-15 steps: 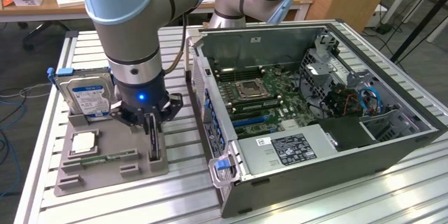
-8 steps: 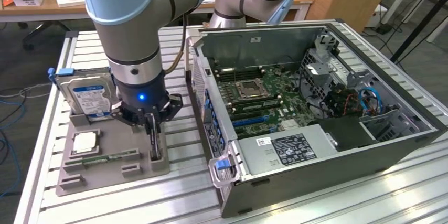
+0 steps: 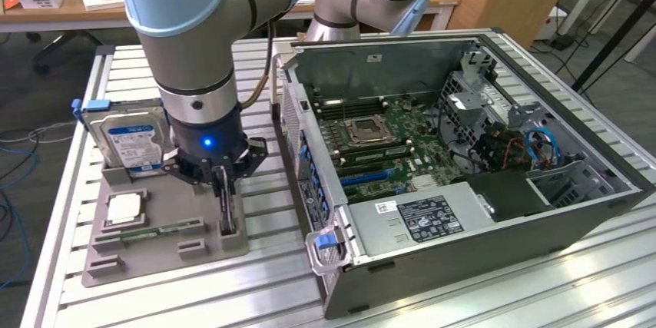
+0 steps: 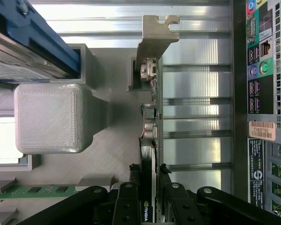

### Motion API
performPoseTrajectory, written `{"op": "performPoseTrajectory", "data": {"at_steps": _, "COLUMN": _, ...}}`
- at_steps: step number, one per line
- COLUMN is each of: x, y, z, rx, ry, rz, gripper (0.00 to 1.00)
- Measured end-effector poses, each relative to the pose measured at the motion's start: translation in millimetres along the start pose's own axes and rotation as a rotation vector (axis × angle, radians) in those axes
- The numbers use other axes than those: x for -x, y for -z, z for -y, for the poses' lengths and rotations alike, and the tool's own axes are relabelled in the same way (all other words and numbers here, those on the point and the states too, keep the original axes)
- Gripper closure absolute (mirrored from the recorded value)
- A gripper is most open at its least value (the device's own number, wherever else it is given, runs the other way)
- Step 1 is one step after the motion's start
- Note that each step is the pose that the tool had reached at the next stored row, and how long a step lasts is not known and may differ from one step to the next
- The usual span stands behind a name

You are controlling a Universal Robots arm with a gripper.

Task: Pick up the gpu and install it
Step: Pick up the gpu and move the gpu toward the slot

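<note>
At the exterior view's left, the grey parts holder [image 3: 154, 257] carries a hard drive [image 3: 131, 142] standing on edge, with a processor chip [image 3: 123, 209] and a green memory stick [image 3: 164, 230] lying lower in the frame. Just right of these, at the holder's right edge, the gripper [image 3: 226, 186] reaches straight down over the gpu [image 3: 227, 217], which stands on edge in its slot. In the wrist view the black fingers [image 4: 130, 197] press on both faces of the thin card, so the pincer appears clamped on the gpu, whose silver bracket [image 4: 155, 35] sits at the far end from the grip. The card looks seated in the holder and not yet lifted, so the pick is only at the grasp. At the exterior view's centre and right, the open computer case [image 3: 462, 266] shows its motherboard [image 3: 400, 144] with the blue expansion slot [image 3: 364, 178] unfilled; lifting, carrying and installing all remain undone.
</note>
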State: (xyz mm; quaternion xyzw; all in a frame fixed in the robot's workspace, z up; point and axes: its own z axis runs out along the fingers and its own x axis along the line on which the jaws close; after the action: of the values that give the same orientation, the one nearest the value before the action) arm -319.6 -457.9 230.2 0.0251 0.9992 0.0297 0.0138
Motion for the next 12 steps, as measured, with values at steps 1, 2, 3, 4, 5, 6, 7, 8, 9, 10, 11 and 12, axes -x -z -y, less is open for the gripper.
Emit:
{"op": "performPoseTrajectory", "data": {"at_steps": 1, "x": 0.0, "y": 0.0, "z": 0.0, "rx": 0.0000, "ry": 0.000, "rz": 0.0000, "gripper": 0.74}}
{"op": "performPoseTrajectory", "data": {"at_steps": 2, "x": 0.0, "y": 0.0, "z": 0.0, "rx": 0.0000, "ry": 0.000, "rz": 0.0000, "gripper": 0.74}}
{"op": "performPoseTrajectory", "data": {"at_steps": 3, "x": 0.0, "y": 0.0, "z": 0.0, "rx": 0.0000, "ry": 0.000, "rz": 0.0000, "gripper": 0.74}}
{"op": "performPoseTrajectory", "data": {"at_steps": 4, "x": 0.0, "y": 0.0, "z": 0.0, "rx": 0.0000, "ry": 0.000, "rz": 0.0000, "gripper": 0.74}}
{"op": "performPoseTrajectory", "data": {"at_steps": 5, "x": 0.0, "y": 0.0, "z": 0.0, "rx": 0.0000, "ry": 0.000, "rz": 0.0000, "gripper": 0.74}}
{"op": "performPoseTrajectory", "data": {"at_steps": 6, "x": 0.0, "y": 0.0, "z": 0.0, "rx": 0.0000, "ry": 0.000, "rz": -0.0001, "gripper": 0.74}}
{"op": "performPoseTrajectory", "data": {"at_steps": 7, "x": 0.0, "y": 0.4, "z": 0.0, "rx": 0.0001, "ry": 0.000, "rz": 0.0002, "gripper": 0.74}}
{"op": "performPoseTrajectory", "data": {"at_steps": 8, "x": 0.2, "y": 4.0, "z": -0.3, "rx": 0.0011, "ry": 0.000, "rz": 0.0010, "gripper": 0.74}}
{"op": "performPoseTrajectory", "data": {"at_steps": 9, "x": 0.3, "y": 8.7, "z": -0.6, "rx": 0.0008, "ry": 0.000, "rz": 0.0007, "gripper": 0.74}}
{"op": "performPoseTrajectory", "data": {"at_steps": 10, "x": 0.3, "y": 13.6, "z": -0.8, "rx": 0.0001, "ry": 0.000, "rz": 0.0000, "gripper": 0.74}}
{"op": "performPoseTrajectory", "data": {"at_steps": 11, "x": 0.4, "y": 18.1, "z": -1.1, "rx": 0.0004, "ry": 0.000, "rz": 0.0003, "gripper": 0.74}}
{"op": "performPoseTrajectory", "data": {"at_steps": 12, "x": 0.5, "y": 22.9, "z": -1.4, "rx": 0.0002, "ry": 0.000, "rz": 0.0001, "gripper": 0.74}}
